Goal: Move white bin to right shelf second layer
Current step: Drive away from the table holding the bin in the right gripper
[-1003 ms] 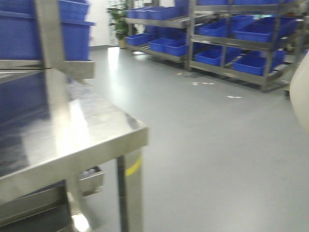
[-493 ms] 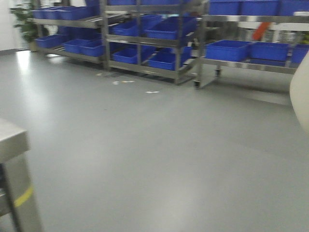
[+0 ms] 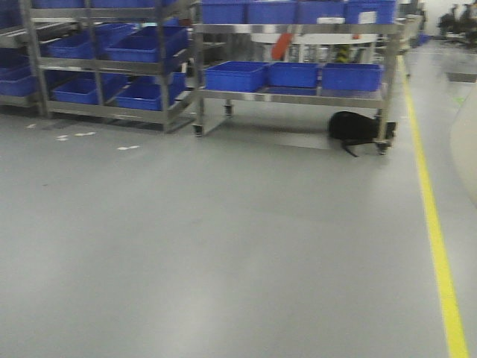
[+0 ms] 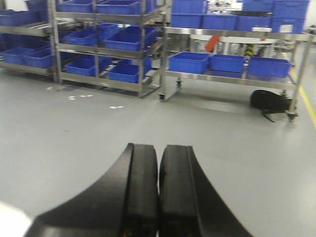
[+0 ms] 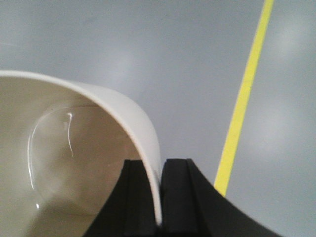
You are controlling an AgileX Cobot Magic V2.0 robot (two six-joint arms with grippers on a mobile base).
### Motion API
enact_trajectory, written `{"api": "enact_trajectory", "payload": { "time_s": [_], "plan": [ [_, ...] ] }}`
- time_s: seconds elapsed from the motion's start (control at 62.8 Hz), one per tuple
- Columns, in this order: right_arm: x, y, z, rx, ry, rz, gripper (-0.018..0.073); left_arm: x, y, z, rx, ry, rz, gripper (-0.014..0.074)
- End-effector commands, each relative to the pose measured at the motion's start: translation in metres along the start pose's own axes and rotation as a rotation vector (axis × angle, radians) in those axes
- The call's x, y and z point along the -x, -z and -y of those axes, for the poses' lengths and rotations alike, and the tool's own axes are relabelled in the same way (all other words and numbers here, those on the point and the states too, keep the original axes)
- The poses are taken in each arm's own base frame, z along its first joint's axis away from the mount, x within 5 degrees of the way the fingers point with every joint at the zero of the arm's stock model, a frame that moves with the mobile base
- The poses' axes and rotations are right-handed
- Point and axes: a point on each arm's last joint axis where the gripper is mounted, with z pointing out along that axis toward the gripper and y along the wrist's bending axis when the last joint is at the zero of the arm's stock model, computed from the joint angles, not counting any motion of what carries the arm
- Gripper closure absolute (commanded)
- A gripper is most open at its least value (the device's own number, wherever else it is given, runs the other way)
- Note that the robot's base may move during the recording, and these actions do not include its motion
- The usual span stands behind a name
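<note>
The white bin (image 5: 74, 163) is a glossy cream tub that fills the lower left of the right wrist view, above the grey floor. My right gripper (image 5: 154, 163) is shut on its rim wall, one finger inside and one outside. A curved slice of the bin also shows at the right edge of the front view (image 3: 468, 149). My left gripper (image 4: 158, 146) is shut and empty, held over the floor. No rack level with white rollers can be made out. Steel racks with sloping levels of blue crates (image 3: 112, 67) stand at the far left.
A wheeled steel cart (image 3: 291, 95) with blue crates stands at the back centre, with a black object (image 3: 358, 127) on the floor by its right leg. A yellow floor line (image 3: 436, 239) runs along the right. Open grey floor lies ahead.
The view has swung to the right. The steel table has left the frame, the racks have slid left, and the cart and the yellow line have come in. The bin stays at the right edge.
</note>
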Motion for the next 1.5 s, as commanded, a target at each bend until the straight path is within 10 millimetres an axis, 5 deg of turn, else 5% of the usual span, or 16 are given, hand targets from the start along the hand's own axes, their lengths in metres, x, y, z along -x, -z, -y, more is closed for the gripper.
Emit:
{"api": "enact_trajectory", "payload": {
  "time_s": [0.0, 1.48],
  "plan": [
    [0.0153, 0.0052, -0.0005, 0.004, 0.003, 0.113, 0.0504, -0.0009, 0.0004, -0.0003, -0.003, 0.011, 0.071, 0.0512],
    [0.0152, 0.0052, -0.0005, 0.004, 0.003, 0.112, 0.0504, -0.0009, 0.0004, -0.0003, -0.003, 0.011, 0.071, 0.0512]
  ]
}}
